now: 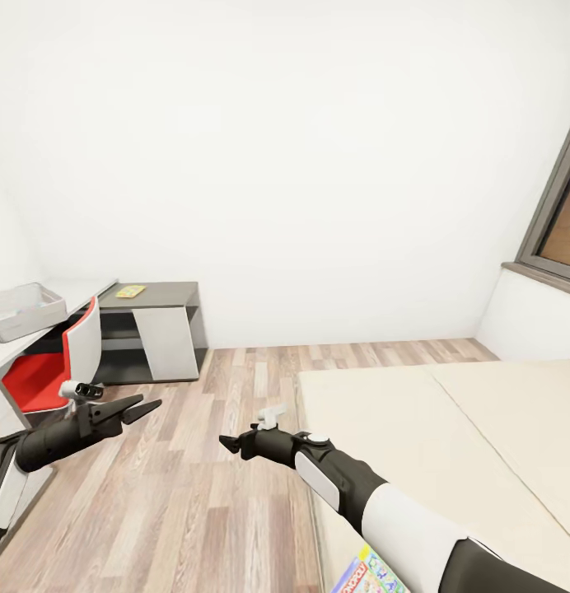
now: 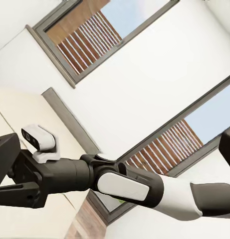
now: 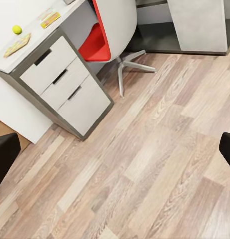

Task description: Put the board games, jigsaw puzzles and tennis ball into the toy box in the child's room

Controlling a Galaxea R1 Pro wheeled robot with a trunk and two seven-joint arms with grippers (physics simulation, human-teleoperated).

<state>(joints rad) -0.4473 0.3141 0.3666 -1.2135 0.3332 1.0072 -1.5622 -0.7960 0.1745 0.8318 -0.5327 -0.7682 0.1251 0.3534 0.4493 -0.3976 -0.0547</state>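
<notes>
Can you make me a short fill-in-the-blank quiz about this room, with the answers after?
1. The chair by the table has a ____ seat.
2. The tennis ball lies on the ____.
3. The Monopoly box lies on the ____.
4. The toy box sits on the table at the robot's ____ side.

Missing words: red; table; bed; left

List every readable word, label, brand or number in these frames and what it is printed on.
"MONOPOLY", partly cut off and only just legible, on the red banner of the flat colourful printed game box lying on the beige mattress at the head view's bottom edge.
Print on the thin flat yellow piece on the dark grey cabinet: too small to read.
Print on the flat pieces on the pale desk top: blurred.
</notes>
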